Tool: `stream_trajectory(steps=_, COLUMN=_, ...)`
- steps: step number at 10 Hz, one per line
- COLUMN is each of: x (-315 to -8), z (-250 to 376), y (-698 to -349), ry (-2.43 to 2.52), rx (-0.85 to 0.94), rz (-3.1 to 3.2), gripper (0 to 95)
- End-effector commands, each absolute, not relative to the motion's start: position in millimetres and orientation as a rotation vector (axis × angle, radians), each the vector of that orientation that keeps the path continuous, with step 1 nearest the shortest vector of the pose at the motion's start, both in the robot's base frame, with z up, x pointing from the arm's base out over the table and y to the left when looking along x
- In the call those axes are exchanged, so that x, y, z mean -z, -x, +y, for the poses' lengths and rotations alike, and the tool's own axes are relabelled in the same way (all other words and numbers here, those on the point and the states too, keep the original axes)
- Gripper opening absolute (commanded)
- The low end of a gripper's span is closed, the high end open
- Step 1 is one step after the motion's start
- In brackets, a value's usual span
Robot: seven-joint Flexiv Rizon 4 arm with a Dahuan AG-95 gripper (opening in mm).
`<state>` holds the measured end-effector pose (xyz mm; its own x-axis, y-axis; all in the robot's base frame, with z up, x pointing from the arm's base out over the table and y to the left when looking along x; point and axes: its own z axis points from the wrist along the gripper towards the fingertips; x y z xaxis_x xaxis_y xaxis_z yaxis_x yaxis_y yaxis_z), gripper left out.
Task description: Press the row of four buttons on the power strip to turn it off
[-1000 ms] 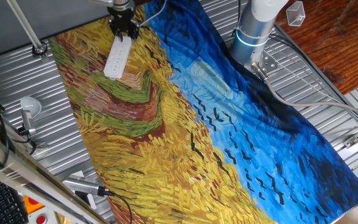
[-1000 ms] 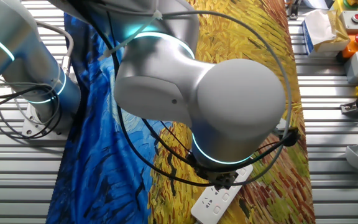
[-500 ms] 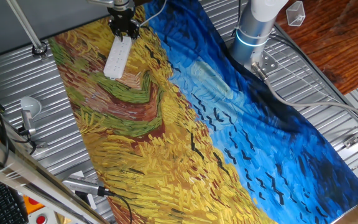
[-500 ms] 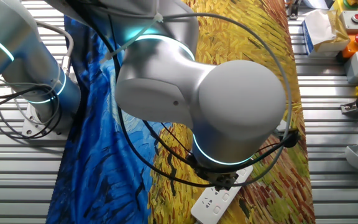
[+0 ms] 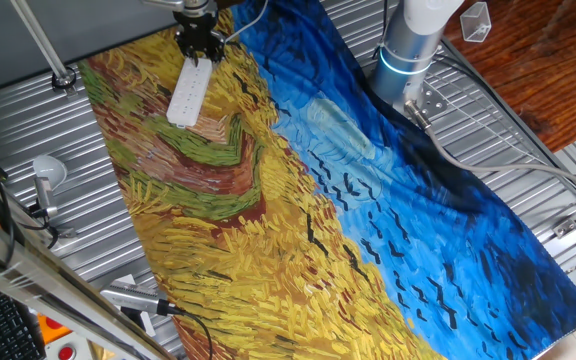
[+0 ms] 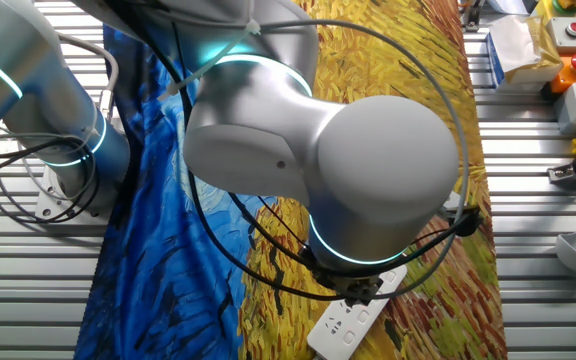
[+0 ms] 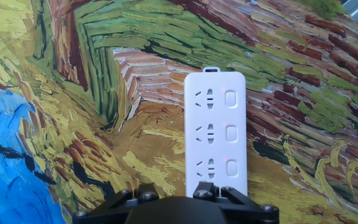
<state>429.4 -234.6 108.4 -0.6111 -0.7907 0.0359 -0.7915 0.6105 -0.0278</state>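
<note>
On painted cloth [image 5: 268, 200]: 1 power strip [image 7: 215, 134], 3 buttons [image 7: 231, 132] visible, gripper [image 5: 198, 42] above.

table [image 5: 38, 120] | painted cloth [image 5: 268, 200] spread on it | power strip [image 5: 188, 92] on cloth

The big silver arm [image 6: 348, 170] fills the middle here, its teal-lit joint hanging low over the painted cloth [image 6: 408, 70]. Under it the white strip [image 6: 353, 318] lies aslant near the cloth's near edge, one end hidden by the arm's dark hardware. Boxes and a red button [image 6: 574, 28] sit at the table's far right corner.
</note>
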Motion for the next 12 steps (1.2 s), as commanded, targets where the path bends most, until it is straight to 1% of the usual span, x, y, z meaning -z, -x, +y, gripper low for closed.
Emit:
stream_trajectory(steps=1, x=-108.4, z=-234.6, y=-429.5, ry=-1.376, rx=-0.064, rz=-2.802, gripper=38.0)
stream_trajectory(steps=7, x=-108.4, z=-234.6, y=-429.5, ry=-1.376, rx=-0.064, rz=-2.802, gripper=38.0)
stream_trajectory(steps=8, x=-109.9, z=-234.2, y=-429.2, ry=-1.37, rx=-0.125, rz=-2.789, gripper=76.0)
stream_trajectory(steps=9, x=-111.9, z=-233.8, y=-428.8, ry=-1.363, rx=-0.132, rz=-2.79, gripper=57.0)
stream_trajectory(steps=12, x=-115.6, z=-233.0, y=-427.9, ry=-1.355, rx=-0.133, rz=-2.799, gripper=57.0)
